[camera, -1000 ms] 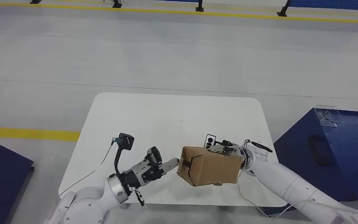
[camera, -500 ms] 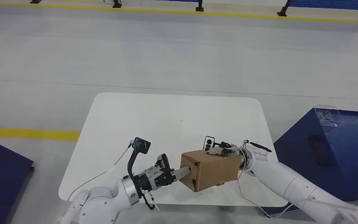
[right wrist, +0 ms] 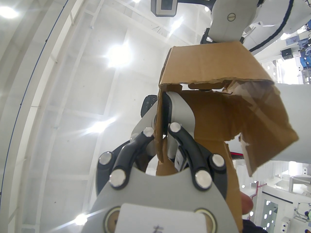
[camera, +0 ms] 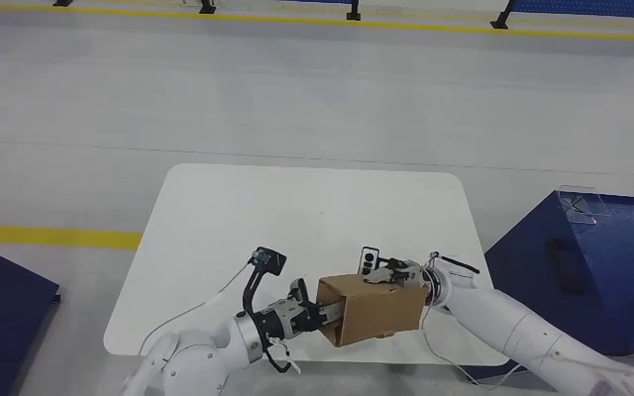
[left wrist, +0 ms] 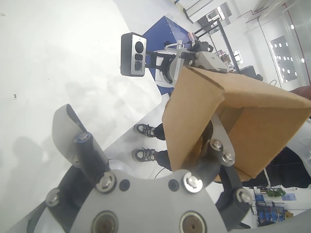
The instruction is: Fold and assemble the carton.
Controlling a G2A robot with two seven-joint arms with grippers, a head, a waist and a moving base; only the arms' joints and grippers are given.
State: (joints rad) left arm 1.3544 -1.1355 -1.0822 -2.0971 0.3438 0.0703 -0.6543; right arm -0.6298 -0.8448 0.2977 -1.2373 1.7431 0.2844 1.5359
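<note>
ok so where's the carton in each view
top view: carton over the table's near side, between both arms
left wrist view: carton beside the left end effector, one finger in its open end
right wrist view: carton wall pinched in the right end effector
landmark: right arm's wrist camera, beside the carton in the first two

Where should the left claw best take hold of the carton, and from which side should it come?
Probably the side panel at the carton's open end, entered from that end, which faces the left claw. That panel's free edge stands between its open fingers, one inside, one outside. The right claw pinches a wall at the opposite end.
</note>
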